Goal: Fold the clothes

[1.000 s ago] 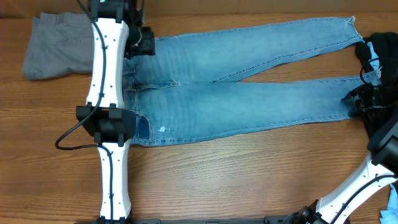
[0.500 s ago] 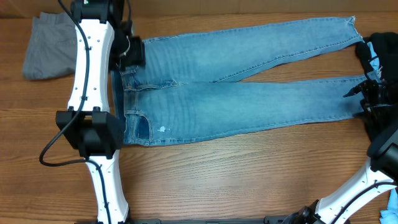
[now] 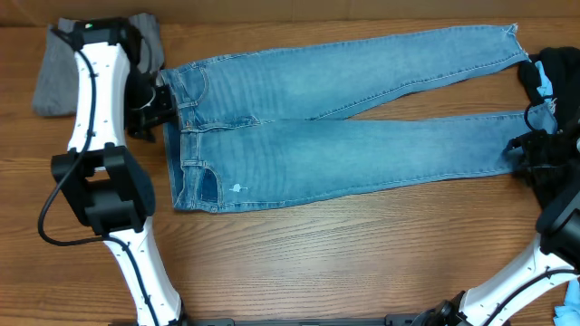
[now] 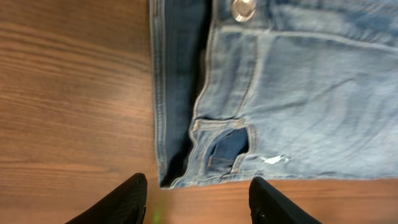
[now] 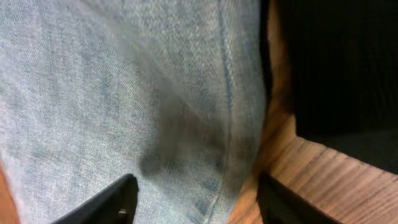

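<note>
Across the wooden table point(image 3: 362, 263) the light blue jeans point(image 3: 344, 136) lie flat, waistband to the left and both long legs running to the right. The far leg angles away from the near one, so their frayed hems lie apart. Just left of the waistband sits the left gripper point(image 3: 158, 107). Its wrist camera shows both fingers point(image 4: 127, 202) spread apart over bare wood with nothing between them, the near corner of the waistband just beyond. That view also shows a metal button point(image 4: 242, 7), a pocket opening point(image 4: 227, 146) with darker denim inside and a small white frayed spot point(image 4: 272, 160).

At the opposite end the right gripper point(image 3: 526, 149) hovers at the near leg's hem. Its fingers point(image 5: 118, 199) also stand open, over the denim edge and a strip of table, without pinching the cloth. A black garment point(image 3: 555, 68) with bright blue trim lies beside that hem. A grey cloth lies folded at the far left corner, partly behind the left arm.
</note>
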You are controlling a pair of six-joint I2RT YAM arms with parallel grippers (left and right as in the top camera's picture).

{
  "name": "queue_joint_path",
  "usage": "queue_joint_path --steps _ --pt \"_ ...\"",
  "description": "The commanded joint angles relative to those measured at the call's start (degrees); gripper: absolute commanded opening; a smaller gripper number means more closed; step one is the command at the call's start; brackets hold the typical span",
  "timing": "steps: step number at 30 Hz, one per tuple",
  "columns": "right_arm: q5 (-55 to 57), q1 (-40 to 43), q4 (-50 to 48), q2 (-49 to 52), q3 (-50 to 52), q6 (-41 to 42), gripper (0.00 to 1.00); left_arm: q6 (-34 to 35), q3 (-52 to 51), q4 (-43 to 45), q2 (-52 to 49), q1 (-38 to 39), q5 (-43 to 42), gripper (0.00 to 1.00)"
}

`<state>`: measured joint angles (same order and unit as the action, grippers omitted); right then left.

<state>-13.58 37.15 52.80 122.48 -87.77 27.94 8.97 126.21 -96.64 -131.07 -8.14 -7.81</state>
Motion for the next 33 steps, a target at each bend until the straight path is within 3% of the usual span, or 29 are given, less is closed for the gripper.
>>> queue_joint_path --steps 1,4,8,18,27,33 --pt "-3.93 0.11 -3.93 0.96 2.95 1.86 0.32 -2.71 -2.95 -0.22 1.46 0.46 -1.25 0.56" --pt "-7.91 0.07 -5.55 0.96 2.80 -0.31 0.16 -4.57 -4.57 -0.22 1.57 0.50 -0.52 0.54" --pt "-9.22 0.04 -3.65 0.28 0.70 -2.91 0.05 -5.16 -4.72 -0.22 2.21 -0.92 0.35 0.54" --pt "-9.22 -0.02 -0.85 -6.86 -2.43 -1.64 0.04 -3.78 -9.40 -0.20 13.88 -2.16 -1.81 0.60" --pt "-8.85 -2.08 -1.40 -7.56 -2.43 -0.70 0.04 1.16 -29.18 2.49 15.30 1.88 -5.70 0.56" --pt "-8.35 -2.27 -1.73 -7.56 -2.43 -0.70 0.04 5.95 -35.67 6.56 15.30 2.01 -5.01 0.62"
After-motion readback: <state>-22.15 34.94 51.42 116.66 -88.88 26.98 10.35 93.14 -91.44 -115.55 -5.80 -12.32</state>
